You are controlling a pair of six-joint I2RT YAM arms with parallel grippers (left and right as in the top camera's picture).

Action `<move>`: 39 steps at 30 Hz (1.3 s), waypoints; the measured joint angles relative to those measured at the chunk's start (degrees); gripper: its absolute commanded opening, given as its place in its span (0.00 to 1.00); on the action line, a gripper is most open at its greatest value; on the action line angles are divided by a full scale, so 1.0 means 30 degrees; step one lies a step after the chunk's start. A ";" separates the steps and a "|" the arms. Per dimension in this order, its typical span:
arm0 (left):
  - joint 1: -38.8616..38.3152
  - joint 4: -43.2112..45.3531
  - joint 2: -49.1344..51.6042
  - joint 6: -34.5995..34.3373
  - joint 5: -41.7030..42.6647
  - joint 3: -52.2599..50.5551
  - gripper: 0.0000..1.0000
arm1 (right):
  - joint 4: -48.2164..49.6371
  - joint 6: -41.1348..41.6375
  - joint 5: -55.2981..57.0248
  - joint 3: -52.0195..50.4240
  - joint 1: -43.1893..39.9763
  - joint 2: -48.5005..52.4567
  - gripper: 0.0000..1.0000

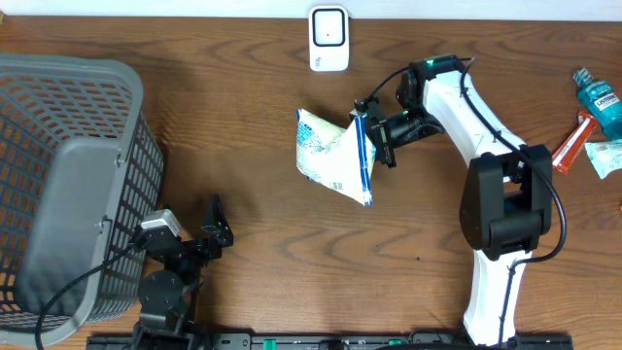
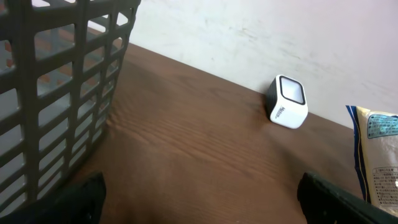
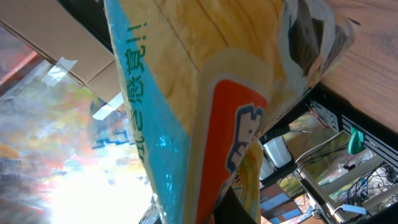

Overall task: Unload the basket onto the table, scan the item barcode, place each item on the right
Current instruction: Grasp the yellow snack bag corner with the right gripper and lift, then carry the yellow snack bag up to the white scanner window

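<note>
The item is a snack bag [image 1: 335,156], white and blue from above, held up over the table with my right gripper [image 1: 366,129] shut on its right edge. It hangs a little in front of the white barcode scanner [image 1: 328,39] at the table's back edge. In the right wrist view the bag [image 3: 205,93] fills the frame, orange, yellow and blue, pinched in my right gripper [image 3: 227,202]. My left gripper [image 1: 212,233] is raised beside the basket, open and holding nothing [image 2: 202,199]. The left wrist view shows the scanner [image 2: 288,101] and the bag's edge [image 2: 376,155].
A grey plastic basket [image 1: 68,175] takes up the left side, close to the left arm [image 2: 56,93]. At the far right lie a blue bottle [image 1: 598,102], an orange tube [image 1: 571,144] and a small packet [image 1: 604,156].
</note>
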 measured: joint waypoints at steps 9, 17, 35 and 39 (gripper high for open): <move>0.0007 0.0000 0.0000 0.0000 -0.0007 0.0000 0.98 | 0.0000 0.0007 0.0335 0.0000 0.0000 0.0000 0.01; 0.0000 0.0000 0.0000 0.0000 -0.0007 0.0000 0.98 | 0.2827 0.0146 0.1545 -0.0015 0.0007 0.0000 0.02; 0.0007 0.0000 0.0000 -0.0007 -0.0007 0.0000 0.98 | 1.3427 0.1654 1.5810 -0.0095 0.0452 -0.0277 0.01; 0.0007 0.0000 0.0000 0.0000 -0.0007 0.0000 0.98 | 1.4178 0.1909 1.8447 -0.0204 0.0488 -0.1727 0.01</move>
